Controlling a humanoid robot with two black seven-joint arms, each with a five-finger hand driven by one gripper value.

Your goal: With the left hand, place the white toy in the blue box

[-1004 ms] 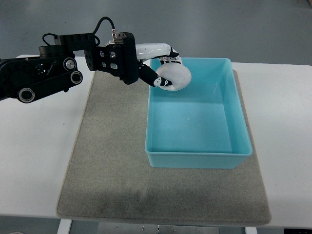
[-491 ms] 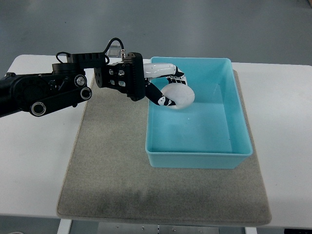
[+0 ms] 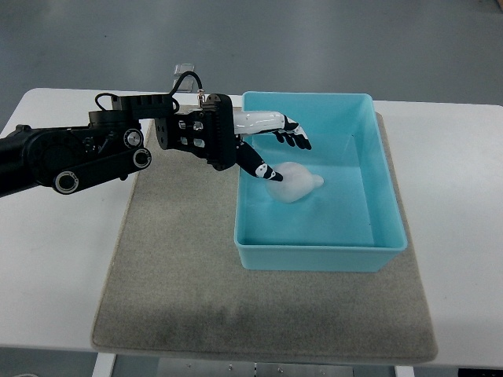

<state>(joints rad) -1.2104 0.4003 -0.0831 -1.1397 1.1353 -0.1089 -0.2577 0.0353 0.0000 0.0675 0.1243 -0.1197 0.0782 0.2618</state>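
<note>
Now my left hand [image 3: 271,145] has let go, fingers spread wide over the box [image 3: 385,184]. My toy [image 3: 294,182] has dropped onto the box floor, near the left wall. My thumb hides its left edge. Lots of bare floor lies to its right.

White table [image 3: 47,267] under a grey mat [image 3: 173,275] bearing a blue box [image 3: 321,258].

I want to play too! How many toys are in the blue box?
1. The white toy lies inside the blue box, toward its left-middle, just beside the left hand, whose fingers are open. Nothing else shows in the box.
</note>
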